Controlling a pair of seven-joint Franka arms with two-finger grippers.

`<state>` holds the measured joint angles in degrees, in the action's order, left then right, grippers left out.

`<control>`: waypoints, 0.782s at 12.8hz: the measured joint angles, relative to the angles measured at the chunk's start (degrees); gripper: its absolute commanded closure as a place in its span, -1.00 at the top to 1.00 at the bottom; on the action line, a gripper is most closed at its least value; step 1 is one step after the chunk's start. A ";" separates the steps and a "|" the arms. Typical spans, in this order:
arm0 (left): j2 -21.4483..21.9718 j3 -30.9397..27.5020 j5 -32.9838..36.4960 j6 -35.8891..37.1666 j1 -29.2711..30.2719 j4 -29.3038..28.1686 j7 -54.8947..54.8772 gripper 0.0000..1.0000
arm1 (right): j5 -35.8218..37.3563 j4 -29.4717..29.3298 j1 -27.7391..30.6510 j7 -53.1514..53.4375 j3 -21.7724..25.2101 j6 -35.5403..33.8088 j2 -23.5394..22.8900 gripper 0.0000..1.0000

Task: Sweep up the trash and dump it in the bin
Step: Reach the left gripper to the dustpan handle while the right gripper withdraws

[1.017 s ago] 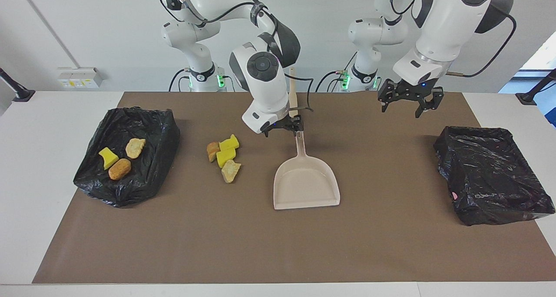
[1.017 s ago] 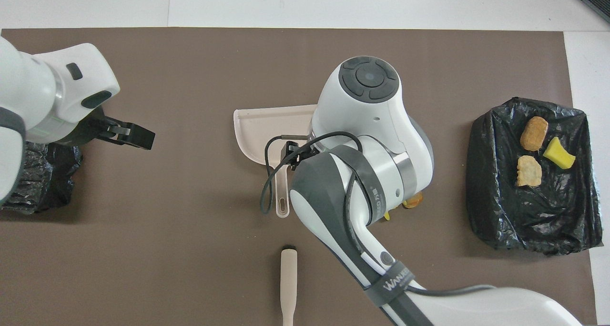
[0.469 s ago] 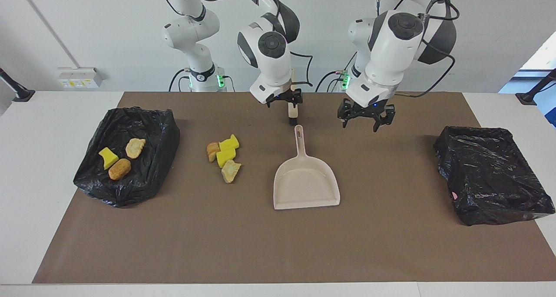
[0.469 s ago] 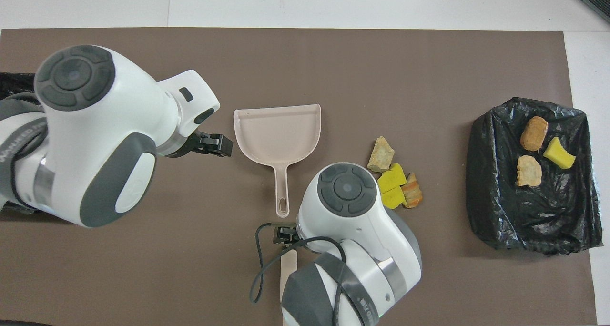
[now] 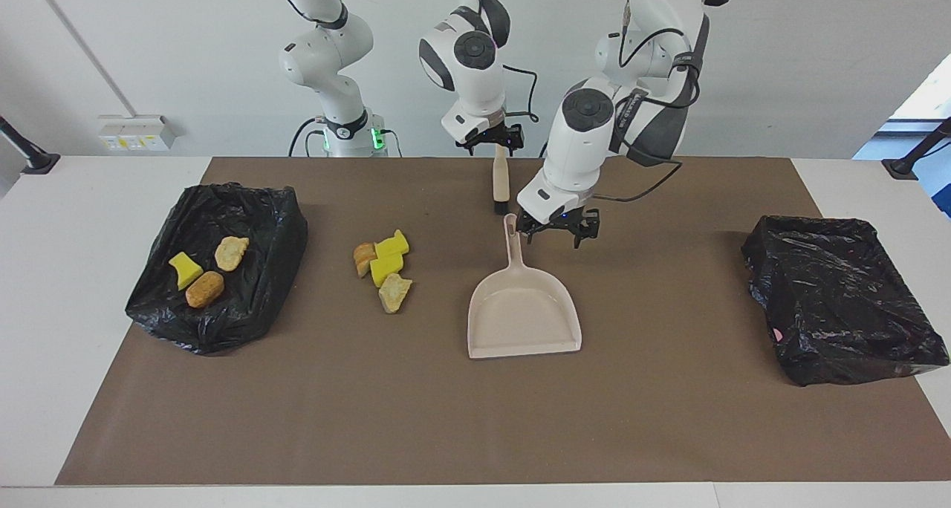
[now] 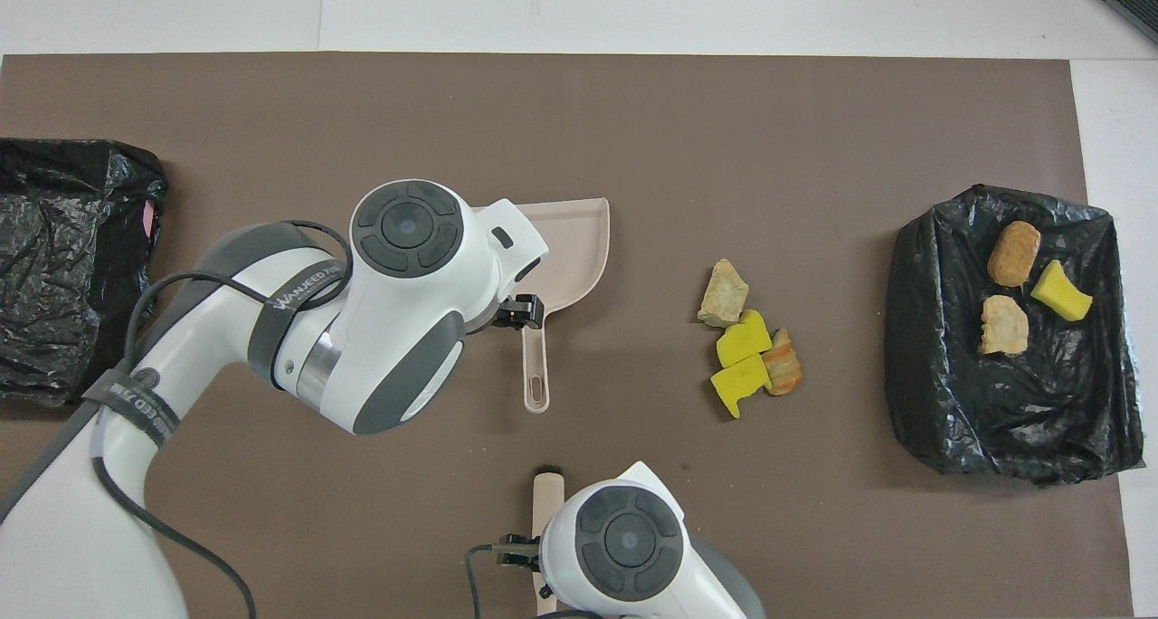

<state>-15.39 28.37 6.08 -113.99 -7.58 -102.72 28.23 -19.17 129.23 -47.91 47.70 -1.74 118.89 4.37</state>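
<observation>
Several small trash chunks (image 5: 385, 266) (image 6: 744, 343), yellow and tan, lie clustered on the brown mat. The beige dustpan (image 5: 524, 311) (image 6: 570, 248) lies beside them toward the left arm's end, its handle (image 5: 512, 241) pointing at the robots. My left gripper (image 5: 553, 230) (image 6: 511, 313) hangs open low beside that handle, gripping nothing. A beige brush (image 5: 500, 185) (image 6: 546, 501) lies nearer to the robots than the dustpan. My right gripper (image 5: 492, 140) (image 6: 511, 554) stands open over the brush's handle. A black-bagged bin (image 5: 275, 218) (image 6: 941, 402) at the right arm's end holds three more chunks.
A second black-bagged bin (image 5: 839, 300) (image 6: 63, 275) sits at the left arm's end of the mat. The brown mat (image 5: 475, 419) covers most of the white table.
My left arm swung from near the bin at its end to beside the dustpan handle and came down. My right arm drew back from the dustpan handle to the brush.
</observation>
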 measured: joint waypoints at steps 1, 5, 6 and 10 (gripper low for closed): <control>-0.49 0.47 0.01 -2.01 -0.21 -1.17 1.28 1.00 | -0.05 1.56 -1.73 1.86 -0.01 1.89 -0.02 1.00; -1.64 2.33 0.01 -8.07 -0.44 -4.16 5.43 1.00 | -2.95 6.38 -7.72 7.36 -0.04 6.31 0.13 1.00; -1.98 2.59 0.01 -8.35 -0.45 -4.21 5.70 1.00 | -4.54 7.50 -8.98 7.42 -0.04 7.29 0.53 1.00; -3.95 2.89 0.78 -9.26 -1.28 -4.34 7.51 0.75 | -6.69 12.89 -14.56 10.63 -0.05 14.37 2.12 1.00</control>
<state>-19.35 31.25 6.86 -123.25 -8.87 -107.05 35.74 -25.86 142.11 -62.47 58.33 -1.79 133.26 6.49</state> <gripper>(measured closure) 0.000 0.000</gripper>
